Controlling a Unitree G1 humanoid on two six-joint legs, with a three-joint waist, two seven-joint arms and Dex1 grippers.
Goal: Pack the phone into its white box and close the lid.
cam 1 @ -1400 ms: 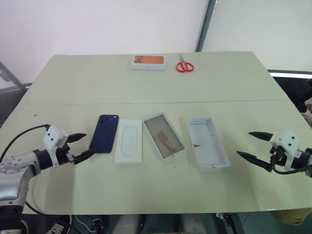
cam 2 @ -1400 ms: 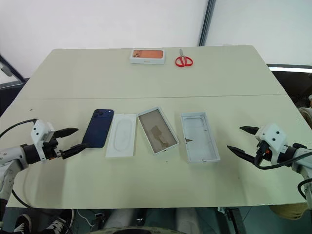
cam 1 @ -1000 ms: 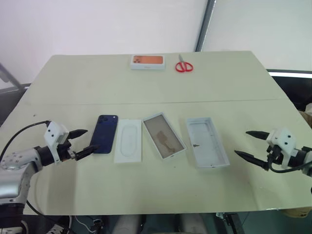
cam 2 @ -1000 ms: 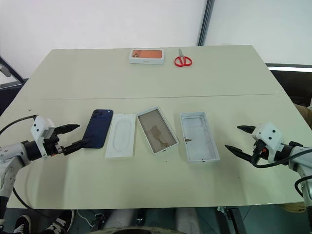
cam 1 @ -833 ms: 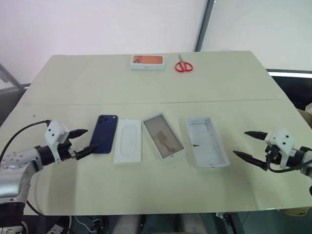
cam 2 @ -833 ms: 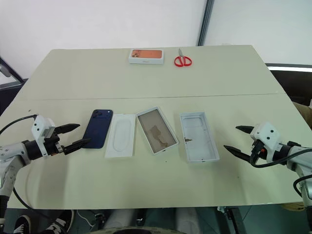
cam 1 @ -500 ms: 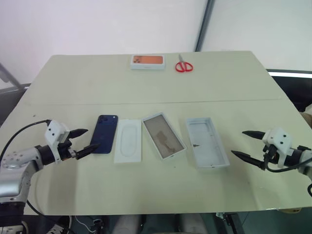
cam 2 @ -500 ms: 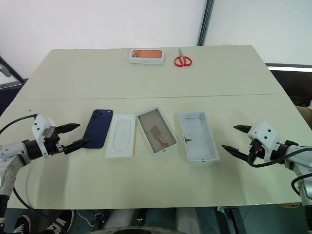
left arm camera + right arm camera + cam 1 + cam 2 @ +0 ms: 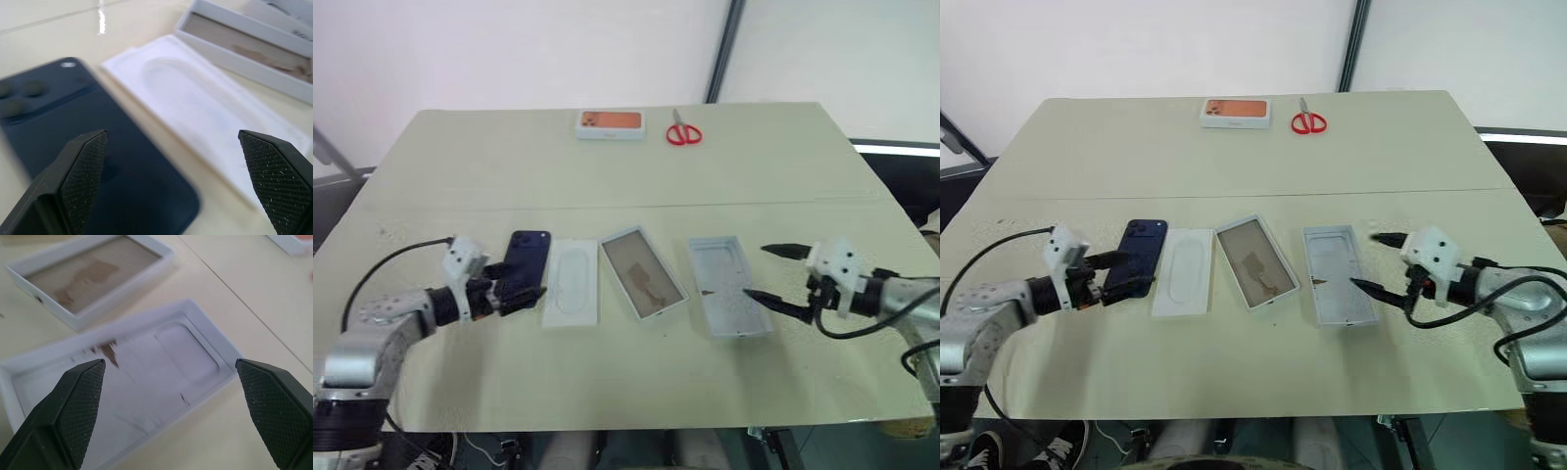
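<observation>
Nothing packed: phone (image 9: 522, 266) lies left of empty white box (image 9: 643, 271), lid (image 9: 729, 285) right; both grippers (image 9: 514, 285) (image 9: 771, 273) wide, empty.

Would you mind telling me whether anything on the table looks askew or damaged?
The white box lies skewed, while the phone, insert and lid lie roughly parallel. Its brownish floor carries a darker, torn-looking patch.
</observation>
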